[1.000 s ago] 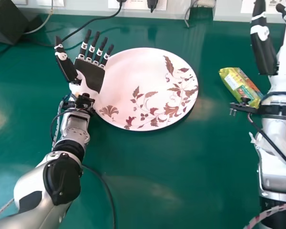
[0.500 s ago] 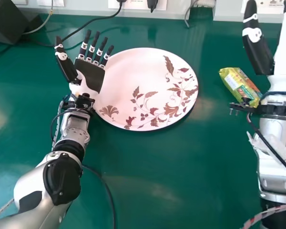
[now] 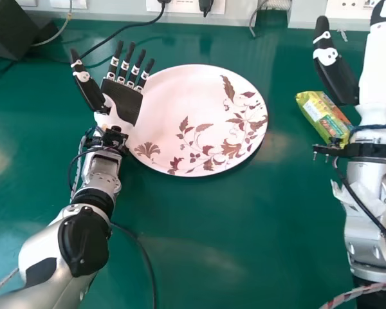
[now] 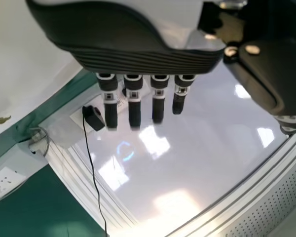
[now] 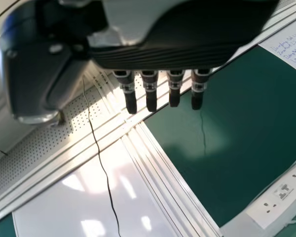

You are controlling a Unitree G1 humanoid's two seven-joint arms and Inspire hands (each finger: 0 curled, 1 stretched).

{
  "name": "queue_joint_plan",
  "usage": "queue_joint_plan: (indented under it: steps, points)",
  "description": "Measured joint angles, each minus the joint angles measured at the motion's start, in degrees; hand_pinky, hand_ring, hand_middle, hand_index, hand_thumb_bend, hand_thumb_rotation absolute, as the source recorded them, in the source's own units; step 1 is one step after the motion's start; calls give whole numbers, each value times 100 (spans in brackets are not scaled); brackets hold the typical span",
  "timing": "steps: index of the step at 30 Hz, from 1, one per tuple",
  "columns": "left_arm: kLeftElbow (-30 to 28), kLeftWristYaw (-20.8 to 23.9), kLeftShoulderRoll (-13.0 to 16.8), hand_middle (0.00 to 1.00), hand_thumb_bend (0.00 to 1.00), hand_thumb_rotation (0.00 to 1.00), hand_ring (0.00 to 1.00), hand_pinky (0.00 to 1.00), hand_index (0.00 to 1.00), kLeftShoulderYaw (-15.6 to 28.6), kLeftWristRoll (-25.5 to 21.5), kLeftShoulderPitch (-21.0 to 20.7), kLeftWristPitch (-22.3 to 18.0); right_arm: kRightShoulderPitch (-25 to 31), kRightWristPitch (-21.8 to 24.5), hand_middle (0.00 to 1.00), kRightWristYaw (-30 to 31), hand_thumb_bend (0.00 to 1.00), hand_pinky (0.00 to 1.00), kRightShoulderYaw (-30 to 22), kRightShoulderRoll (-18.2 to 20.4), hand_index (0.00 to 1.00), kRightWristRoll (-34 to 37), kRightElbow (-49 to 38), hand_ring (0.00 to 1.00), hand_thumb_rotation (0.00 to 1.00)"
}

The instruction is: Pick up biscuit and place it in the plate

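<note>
With the plate point(image 3: 174, 96) serving as my landmark, the biscuit packet point(image 3: 321, 114) is lying to its right on the green table point(image 3: 212, 257), apart from the rim, so the pick and the placing are both still waiting. I'm holding my right hand point(image 3: 378, 84) farther right, beyond the packet, its fingers point(image 5: 150, 94) pointing out straight and gripping nothing. My left hand point(image 3: 121, 103) is resting idle at the plate's left edge, fingers spread wide and empty.

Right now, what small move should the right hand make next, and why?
I'd probably draw the open right hand toward the robot's body: its fingers point beyond the biscuit, which lies nearer its wrist, right of the plate.
</note>
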Motion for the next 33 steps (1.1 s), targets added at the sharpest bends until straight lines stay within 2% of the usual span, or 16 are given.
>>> queue_joint_plan:
  steps: [5,7,14,23,33]
  points:
    - [0,-56,0,100,100,61,94,88,100,0,-2,0,5,24,139,100,101,80,94,52,-27,98,-128,-119,100,96]
    - [0,-100,0,100,100,61,95,89,100,5,-7,0,13,33,195,100,138,80,96,63,-31,99,-174,-141,100,97]
    - [0,-157,0,100,100,60,97,92,100,24,-11,0,28,57,376,100,323,84,95,161,-138,98,-398,-199,100,100]
    - [-1,-155,-1,100,100,61,97,92,100,57,-15,-1,16,59,533,100,600,84,96,256,-219,99,-580,-278,100,100]
    - [-1,-206,-5,100,100,61,95,93,100,64,-15,-1,-4,30,964,100,1455,82,98,349,-435,100,-849,-470,100,100]
